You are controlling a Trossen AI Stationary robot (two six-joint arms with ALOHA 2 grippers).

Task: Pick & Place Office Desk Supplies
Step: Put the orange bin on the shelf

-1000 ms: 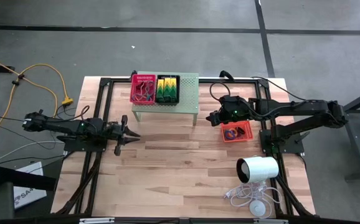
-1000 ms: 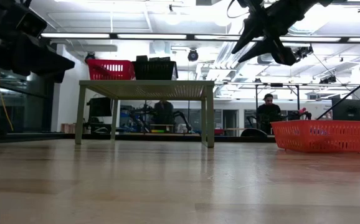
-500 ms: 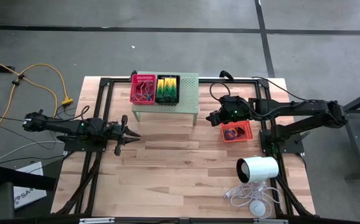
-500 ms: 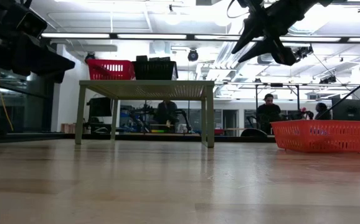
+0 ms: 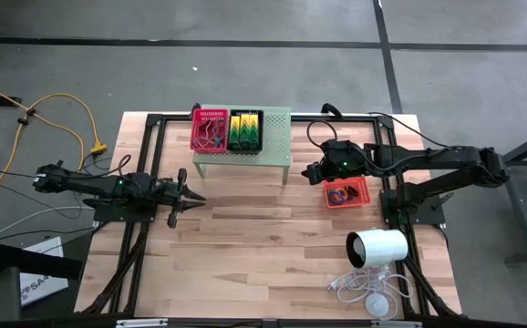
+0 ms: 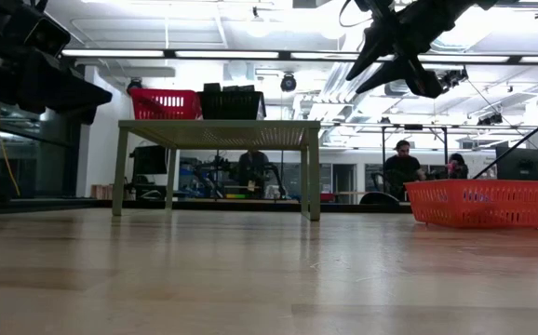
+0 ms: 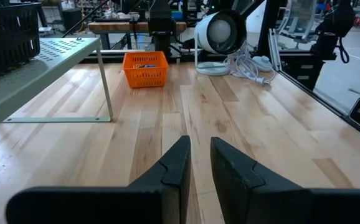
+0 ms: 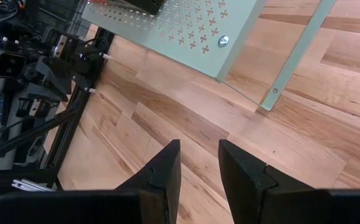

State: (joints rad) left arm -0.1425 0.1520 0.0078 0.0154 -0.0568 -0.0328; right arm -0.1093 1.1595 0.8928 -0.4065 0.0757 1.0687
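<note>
On the pale green stand (image 5: pixel 273 150) at the far middle rest a pink-red mesh tray (image 5: pixel 209 129) with thin loops inside and a black tray (image 5: pixel 245 130) full of yellow-and-green clips. An orange mesh tray (image 5: pixel 346 192) with small rings in it stands on the table to the stand's right. My left gripper (image 5: pixel 198 198) hovers at the left, level, pointing toward the table's right; its fingers (image 7: pixel 179 163) stand a little apart with nothing between them. My right gripper (image 5: pixel 309 171) hangs high between the stand and the orange tray, slanting down, open and empty (image 8: pixel 198 149).
A white cylinder (image 5: pixel 378 247) on a round base with a white cable (image 5: pixel 355 287) sits at the near right. Black frame rails (image 5: pixel 145 237) run along the table's sides. Bare wood lies in the middle and near the front edge. People show in the room beyond (image 6: pixel 401 163).
</note>
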